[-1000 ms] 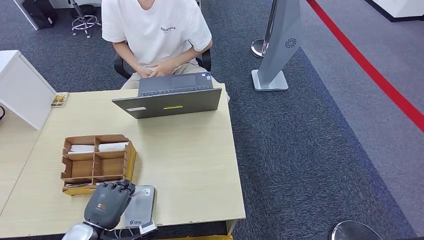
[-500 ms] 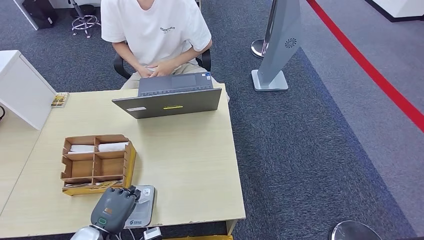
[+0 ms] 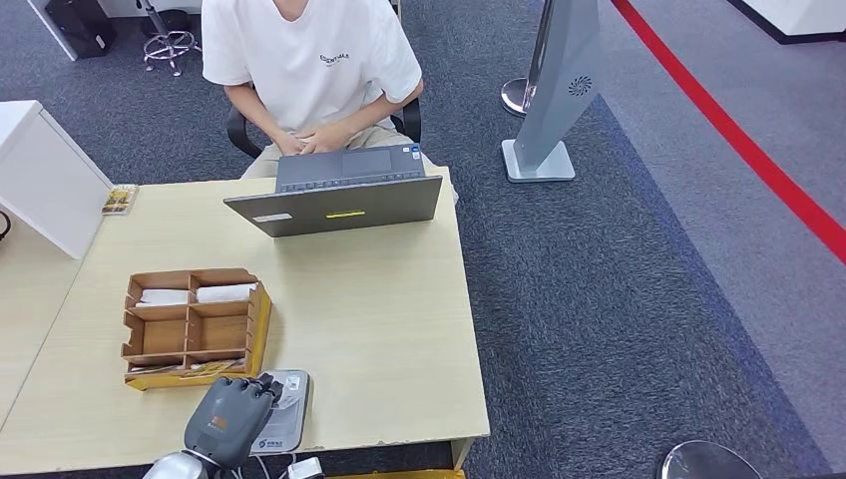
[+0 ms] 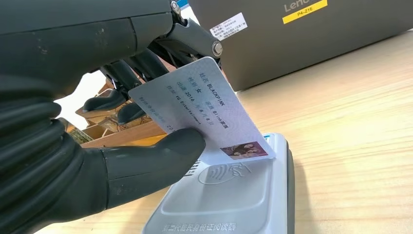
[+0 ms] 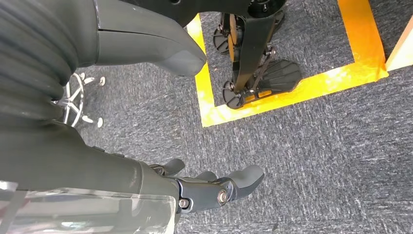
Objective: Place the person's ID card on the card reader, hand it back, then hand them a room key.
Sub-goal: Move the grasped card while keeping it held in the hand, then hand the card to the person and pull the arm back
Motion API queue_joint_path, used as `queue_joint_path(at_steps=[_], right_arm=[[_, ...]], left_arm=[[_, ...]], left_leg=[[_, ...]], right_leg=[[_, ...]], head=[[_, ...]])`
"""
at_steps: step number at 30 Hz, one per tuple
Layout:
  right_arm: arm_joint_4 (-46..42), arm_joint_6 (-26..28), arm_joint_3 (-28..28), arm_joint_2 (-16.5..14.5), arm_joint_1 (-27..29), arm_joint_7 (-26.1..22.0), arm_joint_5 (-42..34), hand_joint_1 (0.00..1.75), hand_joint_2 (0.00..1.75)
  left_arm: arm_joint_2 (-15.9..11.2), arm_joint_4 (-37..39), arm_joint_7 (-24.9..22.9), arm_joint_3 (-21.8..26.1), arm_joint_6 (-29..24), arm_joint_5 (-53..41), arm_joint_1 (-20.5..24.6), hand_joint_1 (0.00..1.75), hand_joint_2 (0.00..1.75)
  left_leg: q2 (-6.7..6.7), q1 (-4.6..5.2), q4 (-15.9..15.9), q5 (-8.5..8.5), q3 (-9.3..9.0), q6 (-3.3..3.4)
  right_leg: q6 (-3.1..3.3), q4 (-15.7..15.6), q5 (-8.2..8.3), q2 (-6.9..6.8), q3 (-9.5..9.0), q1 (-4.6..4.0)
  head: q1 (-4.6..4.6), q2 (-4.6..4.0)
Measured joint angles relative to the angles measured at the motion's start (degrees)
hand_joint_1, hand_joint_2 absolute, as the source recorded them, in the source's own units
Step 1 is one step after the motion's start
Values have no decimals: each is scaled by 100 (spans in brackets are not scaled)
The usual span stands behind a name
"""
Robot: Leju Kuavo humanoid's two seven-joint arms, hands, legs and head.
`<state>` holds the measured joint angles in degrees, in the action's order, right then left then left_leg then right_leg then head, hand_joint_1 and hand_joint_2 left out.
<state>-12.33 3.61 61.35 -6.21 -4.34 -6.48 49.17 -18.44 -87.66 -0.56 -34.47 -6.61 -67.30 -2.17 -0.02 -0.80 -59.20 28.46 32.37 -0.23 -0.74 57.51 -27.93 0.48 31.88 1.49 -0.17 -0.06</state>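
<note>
"Lenovo" laptop (image 4: 311, 34), label "P4-216"

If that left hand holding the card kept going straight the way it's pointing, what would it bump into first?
Probably the card reader: the left hand tilts the ID card down over its top face. Whether the card's corner already touches it is unclear.

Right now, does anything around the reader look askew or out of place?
Only the ID card: the left hand holds it tilted, one corner on the card reader, not flat. Nothing else stands out.
</note>
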Motion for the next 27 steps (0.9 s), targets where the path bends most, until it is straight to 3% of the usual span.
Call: queue_joint_path(at_steps=[9,13,19,27], right_arm=[[0,-39,0,0,-4,-7,74,0,175],[0,-77,-2,0,-10,-54,149,0,175],[2,-136,-68,-2,-76,-50,404,0,175],[2,-157,-212,-4,-205,84,540,0,175]], left_arm=[[-8,39,-109,-3,-81,74,233,175,175],[103,43,-304,13,-479,-178,375,175,175],[327,79,-481,249,-1047,-615,1038,175,175],[336,506,-129,518,-1145,-823,1987,175,175]], left_leg=[[-2,0,-1,-1,-1,0],[-7,0,-2,-1,3,0],[-14,0,-2,-7,5,0],[-16,-1,-2,-15,5,-1]], right_leg=[[0,0,1,-1,0,0],[0,0,1,-7,2,0],[0,0,5,-14,1,0],[-1,2,8,-13,0,-1]], head=[[-1,-1],[-1,0],[-1,-1],[0,0]])
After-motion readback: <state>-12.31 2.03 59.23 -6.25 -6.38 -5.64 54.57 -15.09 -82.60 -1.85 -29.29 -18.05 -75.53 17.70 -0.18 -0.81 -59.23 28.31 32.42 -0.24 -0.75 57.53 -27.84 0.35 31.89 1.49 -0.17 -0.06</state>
